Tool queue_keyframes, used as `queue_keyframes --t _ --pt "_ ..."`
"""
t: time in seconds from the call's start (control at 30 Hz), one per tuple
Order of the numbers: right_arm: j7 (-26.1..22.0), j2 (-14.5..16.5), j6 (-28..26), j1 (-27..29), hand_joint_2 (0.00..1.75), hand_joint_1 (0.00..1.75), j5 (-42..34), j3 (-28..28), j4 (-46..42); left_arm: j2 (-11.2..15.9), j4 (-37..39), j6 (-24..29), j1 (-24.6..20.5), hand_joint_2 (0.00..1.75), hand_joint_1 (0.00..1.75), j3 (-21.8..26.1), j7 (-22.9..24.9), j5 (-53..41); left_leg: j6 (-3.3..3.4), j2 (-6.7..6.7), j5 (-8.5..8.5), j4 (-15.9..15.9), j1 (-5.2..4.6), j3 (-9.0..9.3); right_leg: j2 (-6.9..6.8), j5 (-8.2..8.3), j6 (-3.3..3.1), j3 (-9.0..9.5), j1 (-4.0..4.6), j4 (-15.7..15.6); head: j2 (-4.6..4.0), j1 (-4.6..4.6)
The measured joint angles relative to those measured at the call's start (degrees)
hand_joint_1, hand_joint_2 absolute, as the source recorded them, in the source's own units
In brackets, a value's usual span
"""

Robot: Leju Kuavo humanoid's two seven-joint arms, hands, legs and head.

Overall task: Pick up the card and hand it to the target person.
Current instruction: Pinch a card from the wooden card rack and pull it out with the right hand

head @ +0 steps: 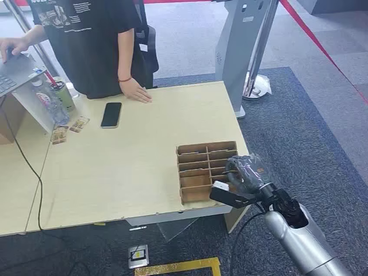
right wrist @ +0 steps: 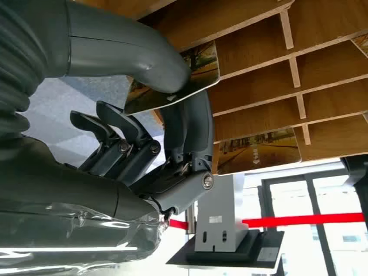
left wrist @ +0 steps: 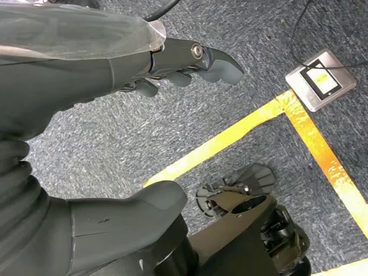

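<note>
My right hand is at the right end of the wooden slotted card box near the table's front right corner. In the right wrist view my right hand pinches a card with a landscape picture between the thumb and a finger. The card's far end is still at the mouth of a slot in the box. A second card lies in a neighbouring slot. The person stands at the far side of the table, one hand flat on the top. My left hand hangs over the carpet, holding nothing.
A black phone lies on the table near the person. A laptop, a can and small cards are at the far left. A grey kiosk stand and a red barrier rope stand right of the table.
</note>
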Motion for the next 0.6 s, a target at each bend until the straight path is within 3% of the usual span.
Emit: queue_keyframes --t 0.3,0.6 --pt "0.25 -0.32 1.58 0.07 1.75 1.75 0.90 -0.67 -2.24 0.09 0.00 -0.05 -0.01 1.75 0.00 0.00 0.00 -0.10 0.00 0.00 0.00 0.01 -0.02 0.00 0.01 0.00 0.00 -0.01 0.00 -0.01 0.00 0.00" --pt "0.93 -3.63 7.15 -0.63 1.75 1.75 -1.33 -2.64 -12.79 0.38 0.00 -0.07 0.01 1.75 0.00 -0.04 -0.02 -0.04 0.02 0.02 -0.01 0.03 -0.07 -0.01 0.01 0.01 0.02 -0.02 -0.02 -0.01 0.00 -0.01"
